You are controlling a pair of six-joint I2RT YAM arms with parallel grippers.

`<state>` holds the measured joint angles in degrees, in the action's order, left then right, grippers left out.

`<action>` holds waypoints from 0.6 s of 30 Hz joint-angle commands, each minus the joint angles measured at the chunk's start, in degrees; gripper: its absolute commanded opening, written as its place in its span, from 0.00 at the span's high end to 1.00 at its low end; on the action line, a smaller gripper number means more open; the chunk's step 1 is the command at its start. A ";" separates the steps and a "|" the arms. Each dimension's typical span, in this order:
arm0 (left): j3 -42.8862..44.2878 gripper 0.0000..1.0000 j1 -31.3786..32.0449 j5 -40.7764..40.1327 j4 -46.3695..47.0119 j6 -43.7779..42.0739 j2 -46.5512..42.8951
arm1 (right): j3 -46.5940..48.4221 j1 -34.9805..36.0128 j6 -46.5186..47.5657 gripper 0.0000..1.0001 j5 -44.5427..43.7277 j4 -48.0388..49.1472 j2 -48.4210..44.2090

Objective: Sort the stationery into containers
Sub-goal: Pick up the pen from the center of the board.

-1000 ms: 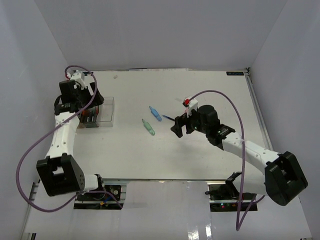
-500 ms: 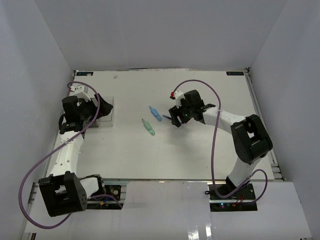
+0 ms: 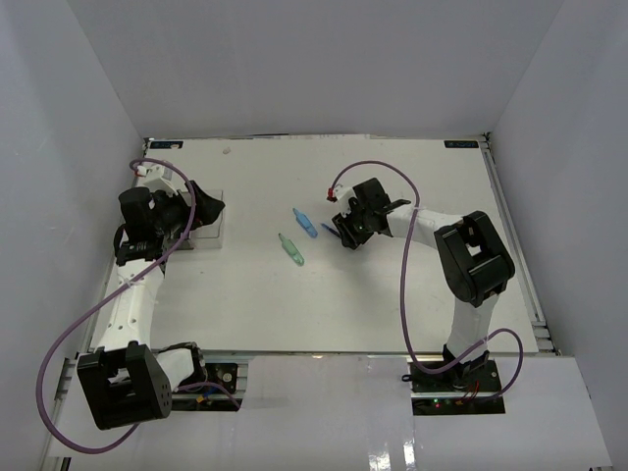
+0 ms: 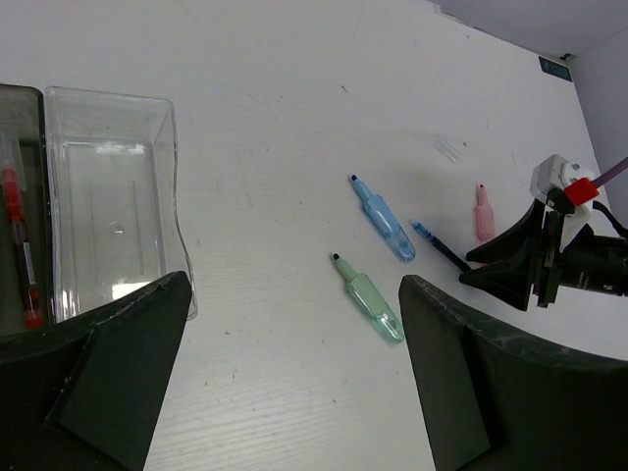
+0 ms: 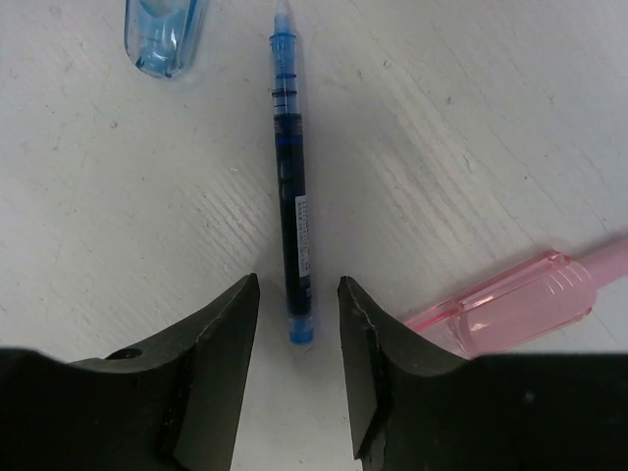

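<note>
A thin blue pen [image 5: 292, 186] lies on the white table with its near end between the fingers of my right gripper [image 5: 297, 285]. The jaws stand narrowly apart, a small gap showing on each side of the pen. A pink tapered piece [image 5: 510, 299] lies just right of that gripper, and a blue one [image 5: 162, 29] ahead to the left. My left gripper [image 4: 294, 283] hangs wide open and empty above the table, by the containers: a clear box [image 4: 108, 221], empty, and a grey box [image 4: 20, 196] with a red pen [image 4: 12, 196]. A green piece [image 4: 370, 299] lies mid-table.
In the top view the blue piece [image 3: 305, 223] and the green piece [image 3: 290, 249] lie between the two arms. A small clear cap [image 4: 448, 149] rests farther back. White walls close in the table [image 3: 412, 294] on three sides.
The right gripper has moved down to the blue pen, and its jaws have narrowed around it. The left arm has shifted slightly, with its jaws still wide.
</note>
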<state>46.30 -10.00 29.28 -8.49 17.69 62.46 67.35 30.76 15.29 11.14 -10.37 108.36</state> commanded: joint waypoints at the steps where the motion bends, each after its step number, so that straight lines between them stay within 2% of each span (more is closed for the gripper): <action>1: 0.01 0.02 -0.11 1.84 1.46 0.41 -1.55 | -0.38 -0.09 0.80 0.55 -1.73 -1.67 -0.25; 2: 0.01 0.02 -0.11 1.84 1.55 0.41 -1.55 | -1.42 -0.09 0.80 0.55 -2.25 -1.67 -0.60; 3: -0.07 0.02 -0.11 1.84 1.55 0.41 -1.55 | -2.04 0.00 0.80 0.61 -3.13 -1.67 -0.95; 4: -0.07 0.02 -0.11 2.01 1.55 0.50 -1.55 | -2.48 0.00 0.45 0.62 -3.49 -1.50 -1.65; 6: -0.42 0.02 -0.11 2.62 1.90 0.85 -1.46 | -4.15 0.35 0.09 0.71 -4.45 -0.97 -2.62; 8: -0.60 0.02 -0.11 3.33 2.42 1.11 -1.37 | -5.56 0.70 -0.78 0.74 -4.89 -0.44 -3.06; 11: -0.95 0.03 0.07 5.08 3.04 1.73 -1.20 | -6.96 1.49 -1.84 0.85 -5.68 0.00 -4.29; 18: -2.01 0.08 4.19 1.75 3.13 3.04 -4.44 | -12.14 4.12 -7.72 0.89 -5.16 1.40 -14.64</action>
<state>44.75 -7.20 31.51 -6.79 19.59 61.34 57.80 33.54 11.68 5.78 -8.80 100.07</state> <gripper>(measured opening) 0.924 0.155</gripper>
